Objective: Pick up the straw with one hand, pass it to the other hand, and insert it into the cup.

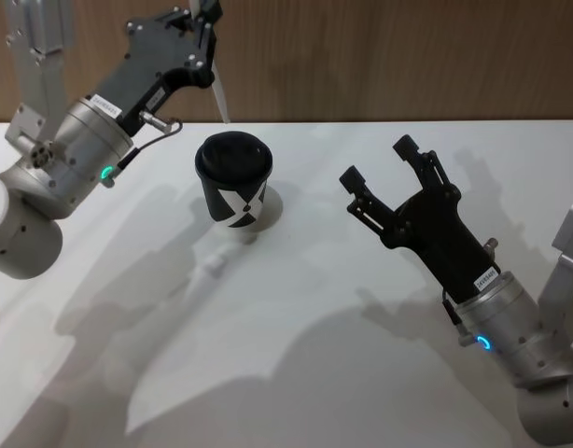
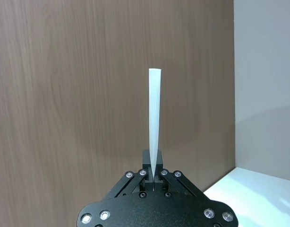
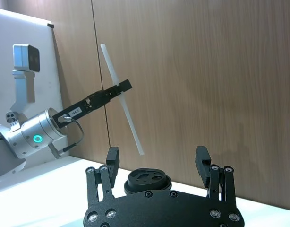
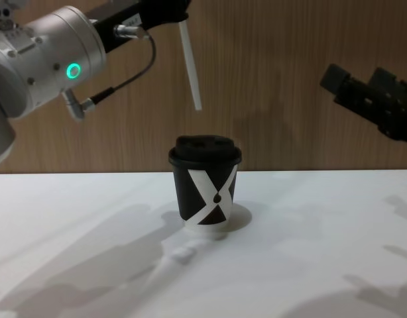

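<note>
The white straw [image 1: 219, 98] hangs tilted above and a little behind the cup [image 1: 233, 177], its lower end clear of the lid. My left gripper [image 1: 204, 19] is shut on the straw's upper part, as the left wrist view shows, with the straw [image 2: 155, 118] pinched between the fingers [image 2: 154, 172]. The black cup [image 4: 205, 189] with its white X stands upright on the table under the straw [image 4: 190, 63]. My right gripper [image 1: 377, 161] is open and holds nothing, right of the cup and raised off the table. In the right wrist view it [image 3: 157, 158] faces the lid [image 3: 147, 179] and the held straw [image 3: 121, 106].
The white table [image 1: 361, 355] stretches bare around the cup. A wooden wall [image 4: 290, 53] stands close behind the table's back edge. A black cable [image 4: 124, 83] loops under the left wrist.
</note>
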